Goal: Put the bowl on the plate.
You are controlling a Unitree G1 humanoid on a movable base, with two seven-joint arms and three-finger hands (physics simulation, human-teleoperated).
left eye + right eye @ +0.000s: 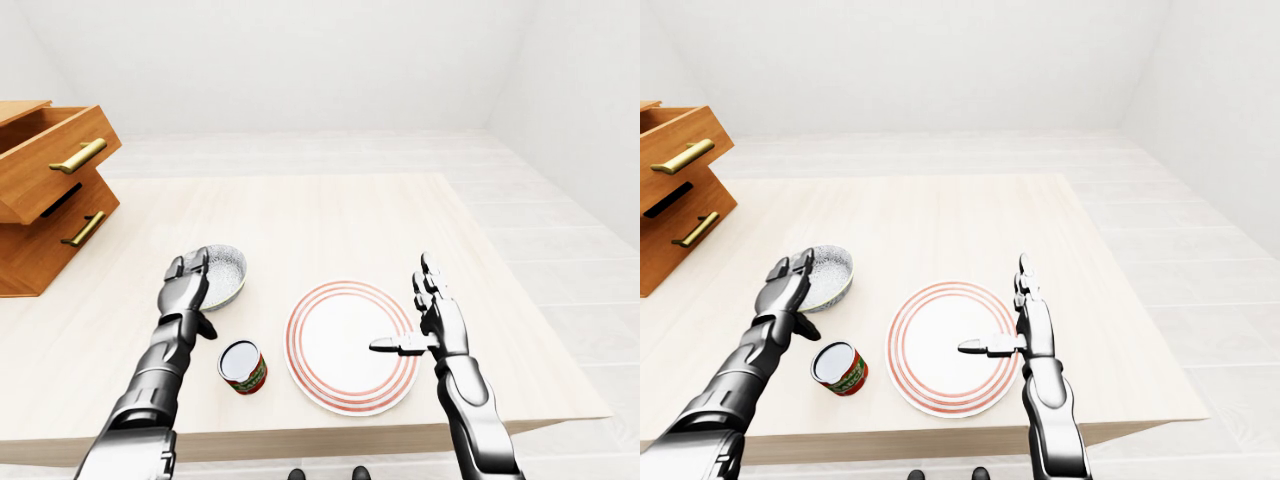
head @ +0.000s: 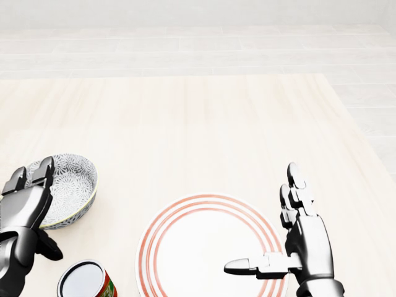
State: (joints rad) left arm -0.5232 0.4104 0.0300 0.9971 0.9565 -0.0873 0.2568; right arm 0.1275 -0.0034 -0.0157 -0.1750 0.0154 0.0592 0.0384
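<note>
A grey patterned bowl (image 2: 69,185) sits on the pale wooden table (image 1: 320,215), left of a white plate (image 1: 350,345) with red rings. My left hand (image 1: 185,290) rests at the bowl's near left rim, fingers (image 2: 28,182) extended against it and not closed round it. My right hand (image 1: 425,320) hovers open over the plate's right edge, fingers upright and thumb pointing left across the plate. Nothing is held by either hand.
A red-labelled can (image 1: 243,367) stands just below the bowl and left of the plate, close to my left forearm. A wooden drawer unit (image 1: 50,190) with brass handles, its upper drawer pulled open, stands at the table's left edge.
</note>
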